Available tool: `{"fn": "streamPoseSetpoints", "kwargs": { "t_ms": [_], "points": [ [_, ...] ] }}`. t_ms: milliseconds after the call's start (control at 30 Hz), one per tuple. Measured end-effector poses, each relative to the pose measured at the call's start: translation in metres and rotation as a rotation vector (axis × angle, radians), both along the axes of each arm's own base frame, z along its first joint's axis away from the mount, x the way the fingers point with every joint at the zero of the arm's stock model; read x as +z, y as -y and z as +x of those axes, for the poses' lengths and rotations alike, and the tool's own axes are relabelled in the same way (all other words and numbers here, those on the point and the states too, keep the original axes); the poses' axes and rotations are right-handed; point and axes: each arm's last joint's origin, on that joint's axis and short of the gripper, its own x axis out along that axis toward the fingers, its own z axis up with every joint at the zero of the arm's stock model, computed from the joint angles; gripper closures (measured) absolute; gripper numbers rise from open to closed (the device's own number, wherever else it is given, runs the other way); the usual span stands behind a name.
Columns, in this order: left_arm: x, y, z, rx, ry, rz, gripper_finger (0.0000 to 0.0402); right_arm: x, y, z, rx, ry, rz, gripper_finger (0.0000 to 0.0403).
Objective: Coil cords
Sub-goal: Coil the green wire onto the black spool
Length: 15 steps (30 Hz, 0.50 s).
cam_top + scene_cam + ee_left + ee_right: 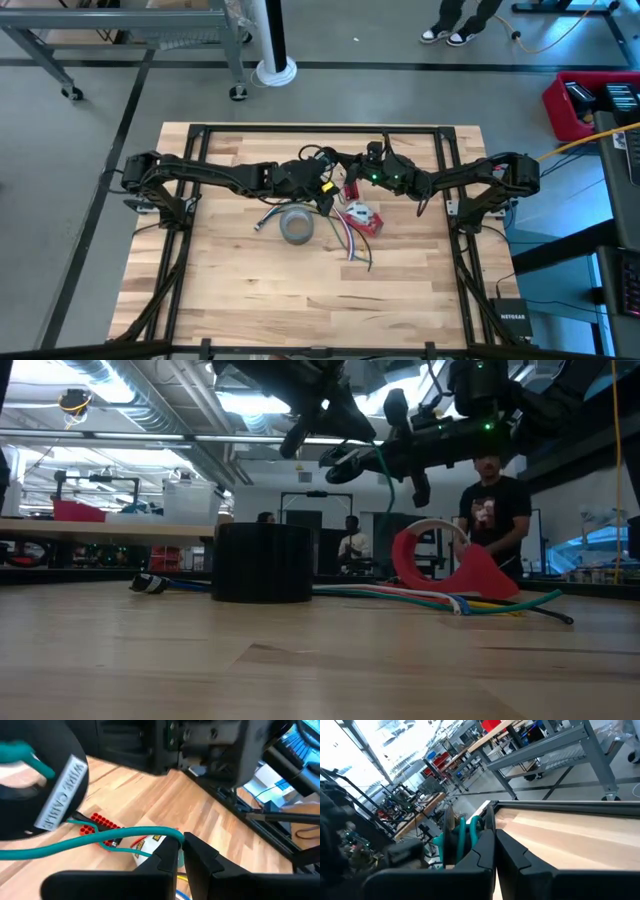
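The left gripper (181, 851) is hanging above the middle of the worktop (240, 290), its jaws nearly together and pinching a thin green cord (90, 842) that is running away from the fingertips in a long curve. The right gripper (494, 840) is meeting it from the opposite side, jaws closed on a black spool of the same green cord (461, 835), which is looping up beside its fingers. In the low view both grippers are raised well off the wood, and the cord (386, 472) is dangling between them in a short arc.

Below them, a grey tape roll (297, 226) is lying flat on the worktop. Just beside it a red holder (362, 217) is lying with a bundle of coloured wires (440, 600) fanning out along the wood, and more wires (270, 219) are trailing on the roll's other side.

Beyond the worktop, a person in a dark shirt (495, 510) is standing in the room.
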Motion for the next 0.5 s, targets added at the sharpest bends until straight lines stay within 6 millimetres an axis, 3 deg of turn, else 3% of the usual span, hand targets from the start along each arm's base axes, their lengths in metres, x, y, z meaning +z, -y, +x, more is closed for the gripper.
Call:
{"fn": "streamPoseSetpoints", "kwargs": {
  "t_ms": [500],
  "points": [
    [-0.033,0.000,0.015,0.011,-0.081,-0.017,0.0346,0.004,0.000,0.000,-0.002,0.041,-0.009,0.0395]
  ]
}}
